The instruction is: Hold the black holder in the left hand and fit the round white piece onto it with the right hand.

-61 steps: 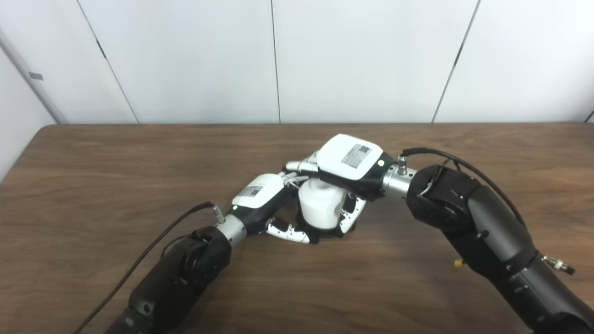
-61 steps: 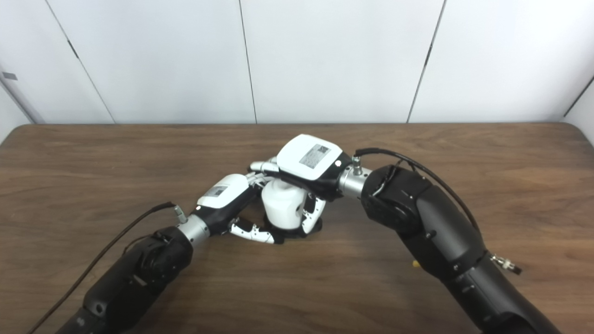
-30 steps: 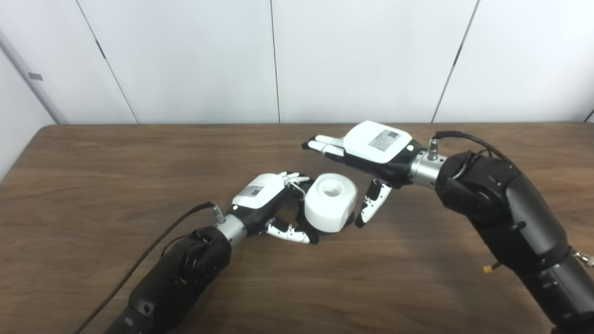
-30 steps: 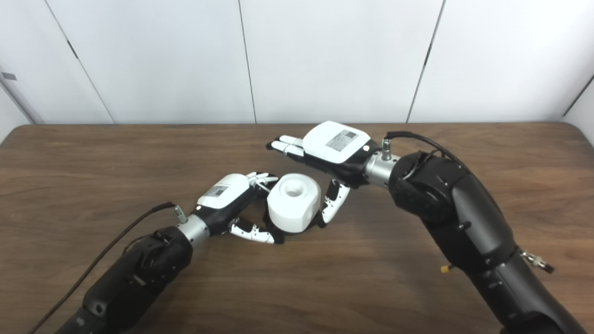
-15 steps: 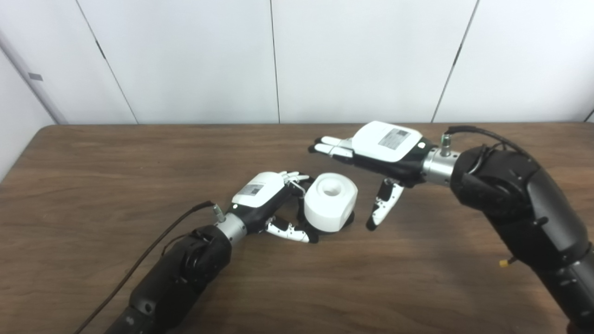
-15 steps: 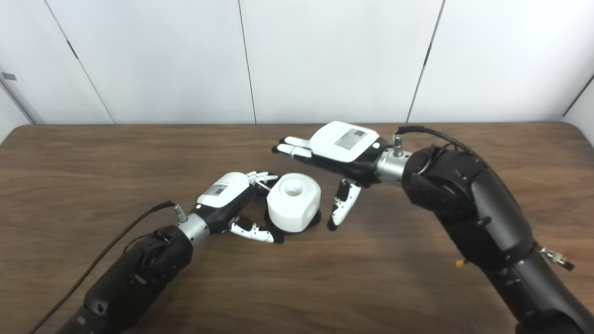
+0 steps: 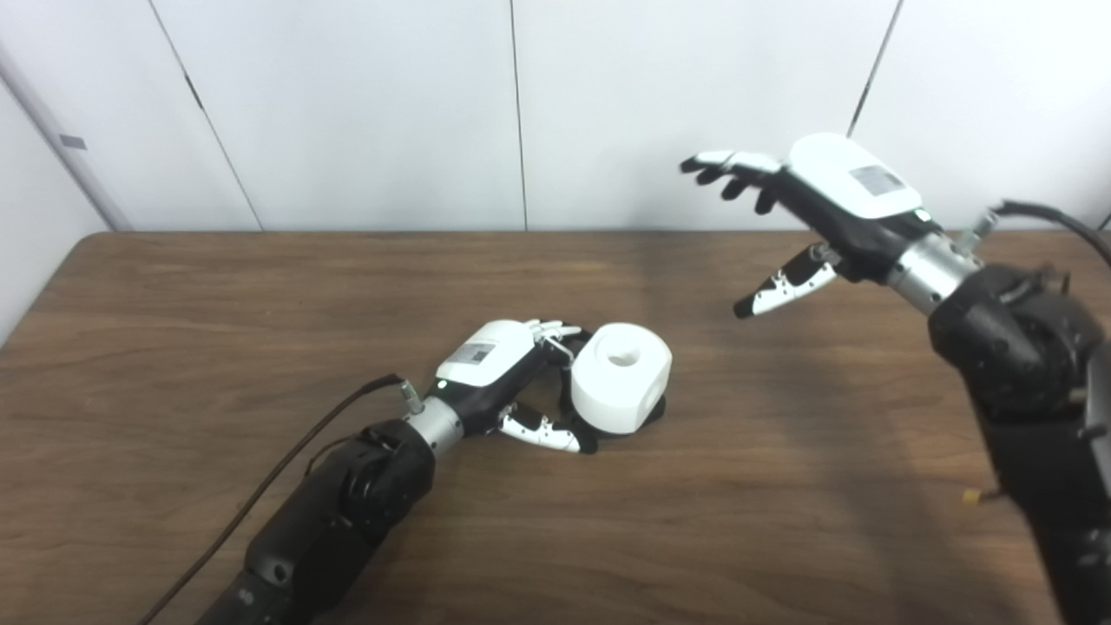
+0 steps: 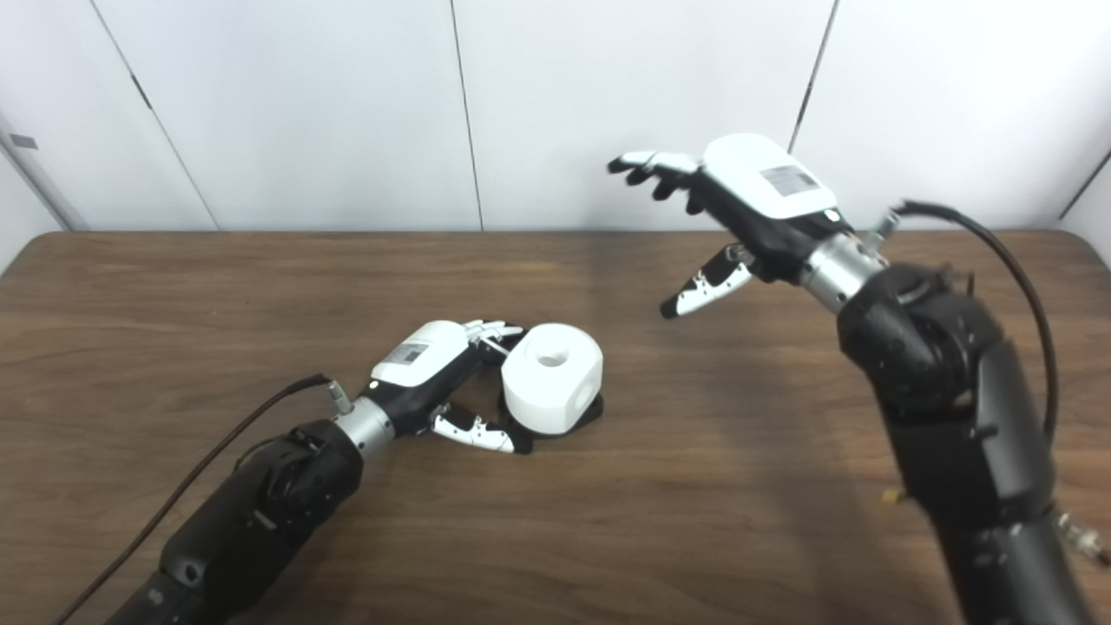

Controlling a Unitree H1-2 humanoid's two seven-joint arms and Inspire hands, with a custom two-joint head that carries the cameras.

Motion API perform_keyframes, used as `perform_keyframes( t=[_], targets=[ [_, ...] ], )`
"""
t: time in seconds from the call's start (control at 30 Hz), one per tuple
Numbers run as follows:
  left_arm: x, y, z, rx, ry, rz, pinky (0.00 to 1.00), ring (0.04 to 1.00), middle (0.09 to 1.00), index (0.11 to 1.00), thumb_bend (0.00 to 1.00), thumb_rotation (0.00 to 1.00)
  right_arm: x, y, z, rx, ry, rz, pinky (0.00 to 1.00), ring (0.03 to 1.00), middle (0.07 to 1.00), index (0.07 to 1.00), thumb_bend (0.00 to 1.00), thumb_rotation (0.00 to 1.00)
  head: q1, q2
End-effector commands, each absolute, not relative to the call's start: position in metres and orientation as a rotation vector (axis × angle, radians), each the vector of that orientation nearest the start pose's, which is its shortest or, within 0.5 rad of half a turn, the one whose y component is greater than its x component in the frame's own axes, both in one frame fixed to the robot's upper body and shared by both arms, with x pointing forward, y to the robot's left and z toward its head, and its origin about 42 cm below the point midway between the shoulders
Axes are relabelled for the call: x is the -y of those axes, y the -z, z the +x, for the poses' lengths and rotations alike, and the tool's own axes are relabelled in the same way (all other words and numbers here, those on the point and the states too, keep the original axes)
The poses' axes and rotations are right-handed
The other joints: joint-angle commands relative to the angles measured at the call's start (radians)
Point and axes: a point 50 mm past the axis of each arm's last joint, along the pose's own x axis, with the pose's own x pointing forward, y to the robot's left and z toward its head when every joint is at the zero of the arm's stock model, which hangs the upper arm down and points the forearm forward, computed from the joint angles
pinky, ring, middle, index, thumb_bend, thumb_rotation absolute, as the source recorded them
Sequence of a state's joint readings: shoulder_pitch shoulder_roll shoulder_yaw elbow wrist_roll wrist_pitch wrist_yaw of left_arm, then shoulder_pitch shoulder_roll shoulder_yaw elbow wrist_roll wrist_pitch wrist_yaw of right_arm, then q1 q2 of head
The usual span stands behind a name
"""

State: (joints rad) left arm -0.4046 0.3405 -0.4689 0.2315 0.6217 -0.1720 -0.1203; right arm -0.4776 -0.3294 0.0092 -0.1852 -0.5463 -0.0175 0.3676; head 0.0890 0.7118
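Note:
The round white piece (image 7: 621,378), with a hole in its top, sits on the black holder (image 7: 654,411). Only a dark rim of the holder shows under the piece, near the middle of the wooden table (image 7: 174,330). My left hand (image 7: 496,371) lies on the table just left of it. Its thumb is low, near the holder's base, and the fingertips are visible at the upper left of the white piece. My right hand (image 7: 825,208) is open and empty, with fingers spread. It is raised high above the table, far up and to the right of the piece.
A black cable (image 7: 286,469) runs along my left forearm at the lower left. The right forearm (image 7: 1024,365) stands over the table's right side. White wall panels (image 7: 347,104) rise behind the far edge.
My right hand let go of the white piece, opened, and rose up and away to the right. The white piece stays on the holder. The left hand has not moved.

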Motion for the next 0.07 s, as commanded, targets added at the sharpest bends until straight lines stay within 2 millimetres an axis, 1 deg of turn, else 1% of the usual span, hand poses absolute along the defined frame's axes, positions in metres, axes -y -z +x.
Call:
perform_keyframes(
  t=[0.0,0.03],
  targets=[
    [-0.1988,-0.1160,0.3733,0.203,0.643,1.125,0.90,0.923,0.887,0.485,0.52,0.06,0.2529,-0.3131,0.3867,0.568,-0.136,-0.862,0.58,0.718,0.794,0.793,0.72,0.07,0.002,0.000],
    [-0.1995,-0.1167,0.3728,0.196,0.637,1.113,0.90,0.919,0.886,0.487,0.52,0.06,0.2542,-0.3068,0.3846,0.557,-0.117,-0.830,0.57,0.715,0.793,0.792,0.71,0.07,0.002,0.000]
  ],
)
